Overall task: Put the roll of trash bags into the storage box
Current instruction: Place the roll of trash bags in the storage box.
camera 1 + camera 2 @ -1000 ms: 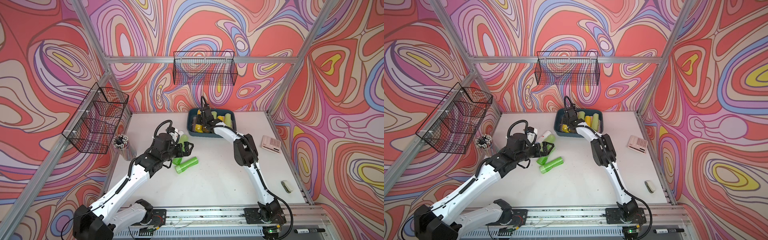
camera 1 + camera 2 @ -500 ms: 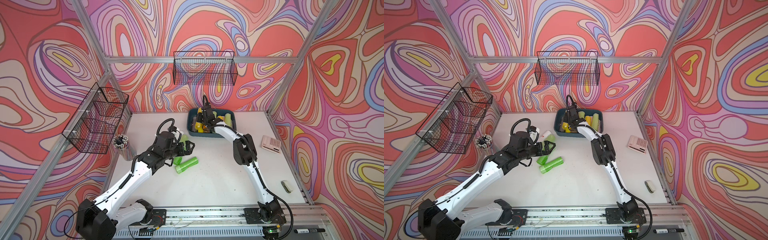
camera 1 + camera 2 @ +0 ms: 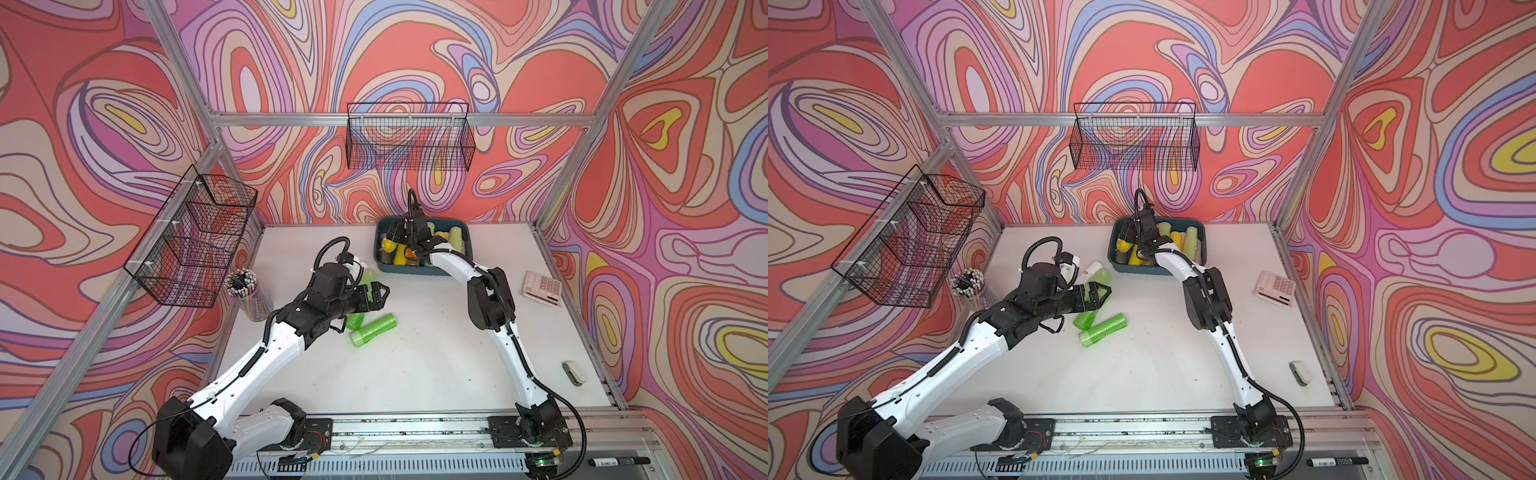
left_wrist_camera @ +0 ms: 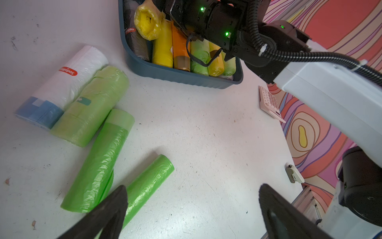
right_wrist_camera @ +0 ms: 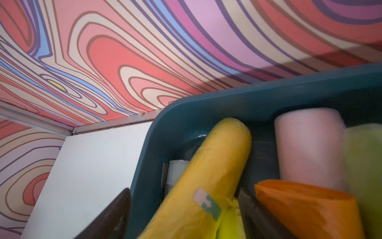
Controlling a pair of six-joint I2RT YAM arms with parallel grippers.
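In both top views the right pincer (image 3: pixel 397 240) reaches into the box (image 3: pixel 411 271), over a yellow roll (image 3: pixel 388 246). The left pincer (image 3: pixel 380 294) hangs open, with green rolls (image 3: pixel 374 330) near it on the table (image 3: pixel 415 365).

In the left wrist view, the left pincer (image 4: pixel 192 187) gapes with nothing inside it. The green rolls (image 4: pixel 148 184) lie by one finger.

In the right wrist view, the right pincer (image 5: pixel 184 191) is spread. The yellow roll (image 5: pixel 219 157) lies loose between its fingers inside the box (image 5: pixel 227 103), with an orange roll (image 5: pixel 306 204) beside.

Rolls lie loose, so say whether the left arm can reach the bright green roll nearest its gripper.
Probably yes: the left gripper hangs open beside the bright green roll, nothing covers it, and the right gripper is off at the storage box.
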